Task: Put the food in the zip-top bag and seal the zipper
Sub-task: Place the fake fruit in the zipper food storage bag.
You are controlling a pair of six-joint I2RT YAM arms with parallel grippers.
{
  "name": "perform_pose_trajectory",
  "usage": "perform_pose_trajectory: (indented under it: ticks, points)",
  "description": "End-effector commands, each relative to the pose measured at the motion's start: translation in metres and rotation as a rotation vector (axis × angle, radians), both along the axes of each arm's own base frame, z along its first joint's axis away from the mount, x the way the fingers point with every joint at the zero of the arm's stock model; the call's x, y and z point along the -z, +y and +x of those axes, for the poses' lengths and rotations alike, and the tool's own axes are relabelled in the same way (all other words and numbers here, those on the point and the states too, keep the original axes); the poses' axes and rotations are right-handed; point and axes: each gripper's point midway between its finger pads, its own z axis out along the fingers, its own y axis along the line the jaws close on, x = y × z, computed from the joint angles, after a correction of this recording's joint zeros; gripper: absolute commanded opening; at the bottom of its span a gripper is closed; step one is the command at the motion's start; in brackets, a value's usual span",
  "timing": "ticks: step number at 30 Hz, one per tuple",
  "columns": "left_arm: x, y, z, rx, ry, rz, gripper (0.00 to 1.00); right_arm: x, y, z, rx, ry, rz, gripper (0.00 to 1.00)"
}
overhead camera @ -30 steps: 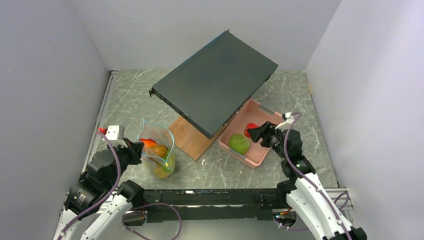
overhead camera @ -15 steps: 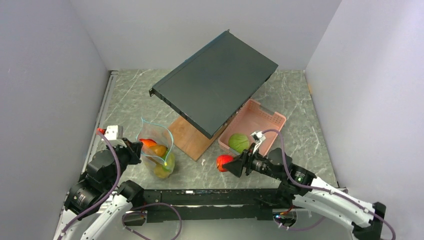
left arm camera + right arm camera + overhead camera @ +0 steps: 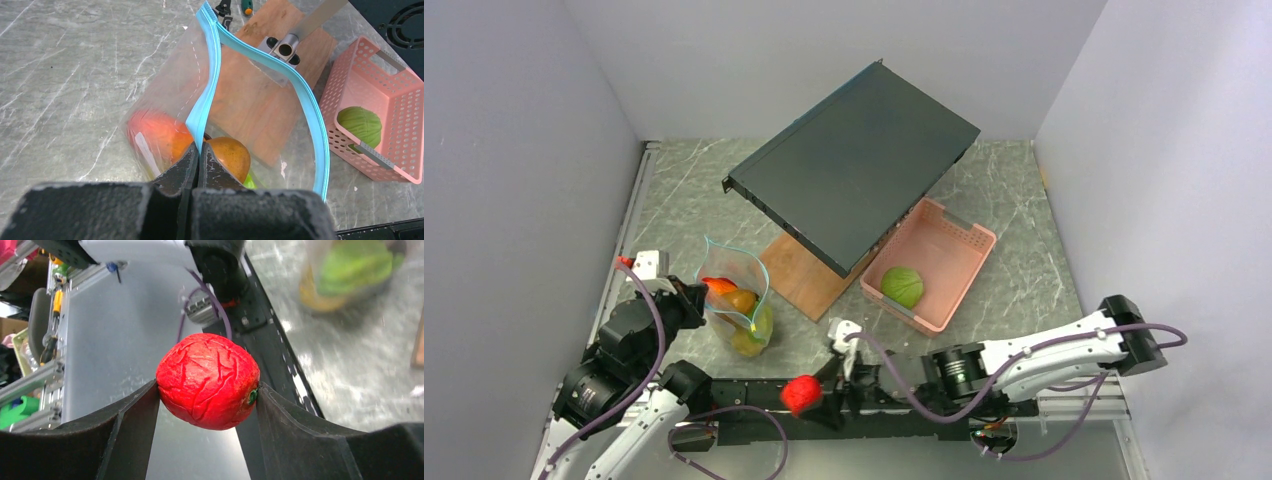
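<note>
The left end effector (image 3: 197,150) pinches the zipper (image 3: 205,95) of the zip-top bag (image 3: 739,290). Right of the bag, the right end effector (image 3: 208,390) grips a wrinkled red fruit (image 3: 801,394).

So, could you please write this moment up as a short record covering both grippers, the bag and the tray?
left gripper: shut on the teal zipper strip of the clear crinkly zip-top bag, mouth open
right gripper: closed on a wrinkled red toy fruit, not yet at the bag
bag contents: red, orange, yellow and green toy food
pink perforated plastic tray: one round green toy vegetable
</note>
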Motion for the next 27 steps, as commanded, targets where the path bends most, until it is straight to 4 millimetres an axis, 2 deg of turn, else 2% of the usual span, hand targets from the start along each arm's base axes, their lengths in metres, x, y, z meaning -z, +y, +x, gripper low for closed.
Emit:
perform_pose_trajectory:
  ticks: [1, 5, 11, 18, 22, 24, 27]
  points:
    - [-0.007, 0.000, 0.003, -0.017, -0.002, -0.011, 0.00, -0.058, 0.044, 0.006, 0.057, -0.146, 0.108, 0.13]
    - [-0.006, -0.001, 0.003, -0.010, 0.002, -0.009, 0.00, -0.074, 0.065, 0.007, 0.062, -0.214, 0.108, 0.13]
    - [-0.009, 0.001, 0.001, -0.017, -0.017, -0.021, 0.00, -0.099, 0.079, 0.035, 0.212, -0.329, 0.061, 0.12]
    - [-0.009, 0.000, 0.001, -0.006, -0.022, -0.018, 0.00, -0.124, 0.081, 0.092, 0.476, -0.403, 0.024, 0.09]
    - [-0.007, -0.002, 0.003, -0.003, -0.006, -0.007, 0.00, -0.127, 0.092, 0.126, 0.478, -0.337, 0.025, 0.10]
    - [-0.007, -0.002, 0.003, -0.004, -0.003, -0.006, 0.00, -0.129, 0.097, 0.141, 0.513, -0.363, 0.015, 0.11]
    - [-0.007, -0.001, 0.003, -0.009, -0.005, -0.009, 0.00, -0.120, 0.112, 0.167, 0.560, -0.386, -0.049, 0.13]
